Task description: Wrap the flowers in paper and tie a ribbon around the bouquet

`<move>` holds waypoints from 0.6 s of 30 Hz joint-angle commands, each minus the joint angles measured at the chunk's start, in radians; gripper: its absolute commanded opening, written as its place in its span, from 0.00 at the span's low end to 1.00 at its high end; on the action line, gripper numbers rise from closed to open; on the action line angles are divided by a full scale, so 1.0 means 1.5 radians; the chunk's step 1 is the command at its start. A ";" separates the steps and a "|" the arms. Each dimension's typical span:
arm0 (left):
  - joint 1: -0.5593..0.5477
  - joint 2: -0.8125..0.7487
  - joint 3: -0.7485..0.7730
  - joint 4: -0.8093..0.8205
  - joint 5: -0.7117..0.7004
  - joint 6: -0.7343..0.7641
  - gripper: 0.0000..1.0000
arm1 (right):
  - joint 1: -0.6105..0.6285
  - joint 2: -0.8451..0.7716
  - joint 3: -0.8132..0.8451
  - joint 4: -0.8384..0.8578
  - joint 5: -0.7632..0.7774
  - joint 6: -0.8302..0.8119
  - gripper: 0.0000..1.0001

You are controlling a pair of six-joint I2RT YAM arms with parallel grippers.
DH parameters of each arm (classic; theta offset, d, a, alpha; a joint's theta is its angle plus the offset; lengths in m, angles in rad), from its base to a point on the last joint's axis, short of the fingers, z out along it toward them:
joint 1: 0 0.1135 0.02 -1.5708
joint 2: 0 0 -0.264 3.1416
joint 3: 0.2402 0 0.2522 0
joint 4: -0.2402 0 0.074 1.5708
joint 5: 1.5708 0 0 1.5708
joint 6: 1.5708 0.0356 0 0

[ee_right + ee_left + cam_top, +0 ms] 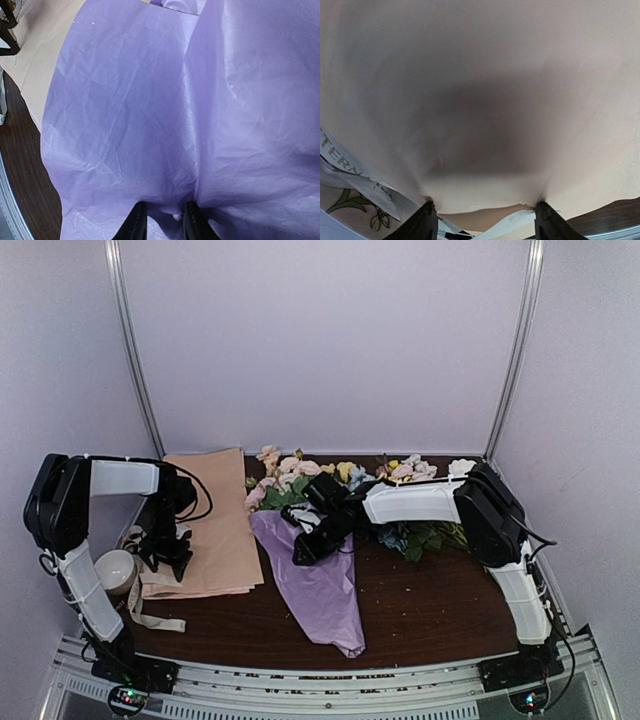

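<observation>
At the centre of the surface (430,610) the bouquet (320,590) lies coned in the paper (125,125), the right gripper (164,207) clenched on a fold of it, while the left gripper (483,205) gapes empty above tan sheets (215,520) near the ribbon (150,618), not yet tied on.

Dark brown wooden tabletop (430,610) filled the lower part of the top view, with a few pale specks toward 4 o'clock. Plain pale lilac-white wall panels boxed it in: back wall (330,340) at 12 o'clock, left panel (50,360) at 9, right panel (590,390) at 3. A slim silver metal post (135,350) rose at 11 o'clock, its twin post (515,350) at 1. A slotted aluminium rail (330,680) ran along the table edge at 6. Light was soft and even, shadows faint.
</observation>
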 commanded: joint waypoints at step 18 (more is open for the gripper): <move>-0.010 -0.039 -0.019 -0.059 -0.068 -0.046 0.00 | 0.002 0.008 -0.014 -0.052 -0.001 -0.009 0.26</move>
